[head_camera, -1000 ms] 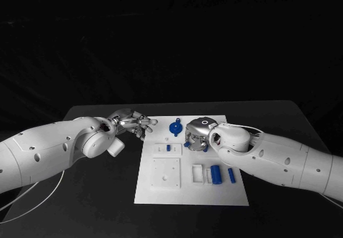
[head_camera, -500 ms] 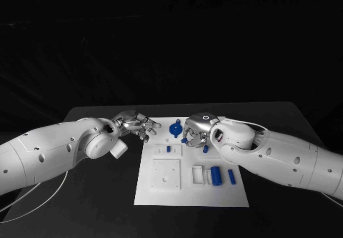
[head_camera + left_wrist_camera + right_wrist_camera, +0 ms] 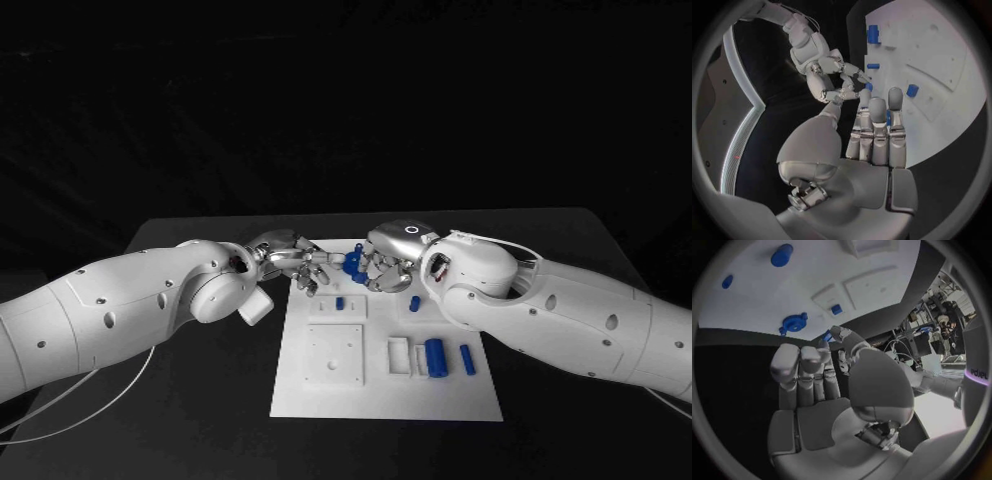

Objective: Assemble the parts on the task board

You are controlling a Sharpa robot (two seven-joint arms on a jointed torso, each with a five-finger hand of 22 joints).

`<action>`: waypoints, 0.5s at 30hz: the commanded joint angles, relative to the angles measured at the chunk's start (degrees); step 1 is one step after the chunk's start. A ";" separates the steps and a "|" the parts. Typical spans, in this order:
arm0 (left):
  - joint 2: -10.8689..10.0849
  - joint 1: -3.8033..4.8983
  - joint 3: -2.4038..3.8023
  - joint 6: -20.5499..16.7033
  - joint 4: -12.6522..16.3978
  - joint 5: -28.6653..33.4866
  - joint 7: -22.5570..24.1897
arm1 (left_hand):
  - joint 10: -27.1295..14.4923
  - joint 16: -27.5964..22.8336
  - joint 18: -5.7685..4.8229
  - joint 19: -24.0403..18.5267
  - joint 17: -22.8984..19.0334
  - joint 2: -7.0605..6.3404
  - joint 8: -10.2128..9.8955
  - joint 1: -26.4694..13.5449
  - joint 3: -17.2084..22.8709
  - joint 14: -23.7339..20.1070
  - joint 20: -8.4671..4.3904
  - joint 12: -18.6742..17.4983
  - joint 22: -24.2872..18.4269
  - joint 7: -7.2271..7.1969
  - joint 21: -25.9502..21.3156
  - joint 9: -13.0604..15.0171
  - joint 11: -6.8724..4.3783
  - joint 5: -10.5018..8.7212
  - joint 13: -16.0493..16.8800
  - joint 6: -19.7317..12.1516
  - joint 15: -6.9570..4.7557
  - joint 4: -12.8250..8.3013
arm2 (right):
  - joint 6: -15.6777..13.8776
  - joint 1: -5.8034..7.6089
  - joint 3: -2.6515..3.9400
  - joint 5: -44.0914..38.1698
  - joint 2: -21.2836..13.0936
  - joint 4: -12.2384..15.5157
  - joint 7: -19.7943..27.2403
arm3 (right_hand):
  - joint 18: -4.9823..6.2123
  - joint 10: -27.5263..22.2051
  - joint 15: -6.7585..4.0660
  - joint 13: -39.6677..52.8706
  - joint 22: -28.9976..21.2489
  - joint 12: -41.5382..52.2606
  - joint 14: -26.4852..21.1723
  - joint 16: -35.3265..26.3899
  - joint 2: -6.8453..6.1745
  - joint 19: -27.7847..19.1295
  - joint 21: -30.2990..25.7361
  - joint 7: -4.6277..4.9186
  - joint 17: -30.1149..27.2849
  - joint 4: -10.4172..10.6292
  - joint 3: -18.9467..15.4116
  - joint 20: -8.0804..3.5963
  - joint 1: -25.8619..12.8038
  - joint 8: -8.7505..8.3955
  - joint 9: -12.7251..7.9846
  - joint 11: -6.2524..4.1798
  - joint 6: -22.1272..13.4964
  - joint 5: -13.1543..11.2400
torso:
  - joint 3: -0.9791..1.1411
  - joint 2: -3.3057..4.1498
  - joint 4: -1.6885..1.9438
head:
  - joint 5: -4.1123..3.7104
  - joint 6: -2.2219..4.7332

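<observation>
Head view | left hand (image 3: 293,262) fingers spread, holding nothing, right hand holding small blue part, flanking blue gear part (image 3: 353,262) near task board (image 3: 387,395) far edge | other parts (image 3: 434,356) toward right edge

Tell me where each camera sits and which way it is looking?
Head view: on the robot's head, looking down at the task board; both arms, left hand and right hand show.
Left wrist view: behind the left hand, facing the board.
Right wrist view: behind the right hand, facing the board.
Shared: the round blue part appears in the head and right wrist views.
</observation>
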 commanded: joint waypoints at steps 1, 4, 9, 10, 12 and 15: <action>0.59 0.02 -0.29 0.40 -0.28 -0.25 -0.60 | -0.89 0.42 0.03 -0.39 -0.01 0.04 0.08 -0.96 0.84 -0.05 -0.14 1.43 1.13 0.06 0.97 2.14 0.01 0.24 0.16 -0.22 -0.26 0.10 | 0.30 -0.02 0.27 0.23 -0.07 0.58 -0.32 | 0.03 0.15 -0.33 -0.04 7.03 -0.22 -0.07 -0.32 -0.05 1.71 0.06 0.05 0.08 0.25 0.12 -0.24 0.40 0.32 0.00 -0.21 0.06 0.21 | 0.01 0.05 0.06 | -0.09 0.00; 1.01 0.01 -0.54 -0.43 -0.49 -0.41 -0.96 | -1.17 0.50 0.05 -0.53 -0.04 -0.31 -0.18 -1.29 0.82 -0.02 -0.12 1.66 1.12 0.20 1.25 2.56 0.21 0.10 0.07 -0.77 -0.25 0.31 | 0.28 -0.02 0.45 0.19 -0.08 0.89 -0.33 | 0.03 0.15 -0.33 -0.04 7.03 -0.22 -0.07 -0.32 -0.05 1.71 0.06 0.05 0.08 0.25 0.12 -0.24 0.40 0.32 0.00 -0.21 0.06 0.21 | 0.04 0.05 0.07 | -0.10 0.01; 1.50 0.00 -0.75 -1.88 -0.64 -1.31 -1.30 | -1.56 0.63 0.24 -0.62 -0.11 -0.89 -0.08 -1.56 1.39 0.07 -0.01 1.99 1.09 0.31 1.68 2.85 0.32 -0.59 -0.07 -1.31 -0.17 1.08 | 0.28 -0.02 0.63 0.15 -0.02 1.27 -0.33 | 0.04 0.17 -0.33 -0.05 7.01 -0.28 -0.06 -0.36 -0.08 1.70 -0.03 0.05 0.09 0.31 0.22 -0.24 0.47 0.33 0.00 -0.21 0.07 0.23 | 0.03 0.06 0.11 | -0.17 0.01; 1.56 0.00 -0.76 -2.00 -0.65 -1.50 -1.44 | -1.56 0.63 0.24 -0.62 -0.11 -0.89 -0.08 -1.56 1.39 0.07 -0.01 1.99 1.09 0.31 1.68 2.85 0.32 -0.59 -0.07 -1.31 -0.17 1.08 | 0.27 -0.02 0.66 0.15 -0.01 1.31 -0.33 | 0.04 0.17 -0.33 -0.05 7.01 -0.28 -0.06 -0.36 -0.08 1.70 -0.03 0.05 0.09 0.31 0.22 -0.24 0.47 0.33 0.00 -0.21 0.07 0.23 | 0.02 0.06 0.13 | -0.20 -0.02; 1.73 0.00 -0.80 -2.10 -0.70 -1.89 -1.84 | -1.81 0.61 0.27 -0.61 -0.14 -1.01 -0.10 -1.61 1.43 0.08 0.01 1.86 1.07 0.35 1.76 2.91 0.39 -0.68 -0.18 -1.38 -0.13 1.17 | 0.25 -0.02 0.70 0.14 0.01 1.41 -0.34 | 0.04 0.17 -0.33 -0.05 7.01 -0.28 -0.06 -0.36 -0.08 1.70 -0.03 0.05 0.09 0.31 0.22 -0.24 0.47 0.33 0.00 -0.21 0.07 0.23 | 0.02 0.06 0.15 | -0.24 -0.07; 1.95 -0.01 -0.83 -1.86 -0.76 -2.19 -2.37 | -2.05 0.58 0.32 -0.68 -0.19 -1.11 -0.19 -1.50 1.57 0.05 0.08 1.66 1.05 0.48 1.83 2.93 0.51 -0.72 -0.37 -1.70 -0.05 1.24 | 0.25 -0.02 0.76 0.13 0.04 1.49 -0.34 | 0.04 0.17 -0.33 -0.05 7.01 -0.28 -0.06 -0.36 -0.08 1.70 -0.03 0.05 0.09 0.31 0.22 -0.24 0.47 0.33 0.00 -0.21 0.07 0.23 | 0.03 0.05 0.13 | -0.20 -0.08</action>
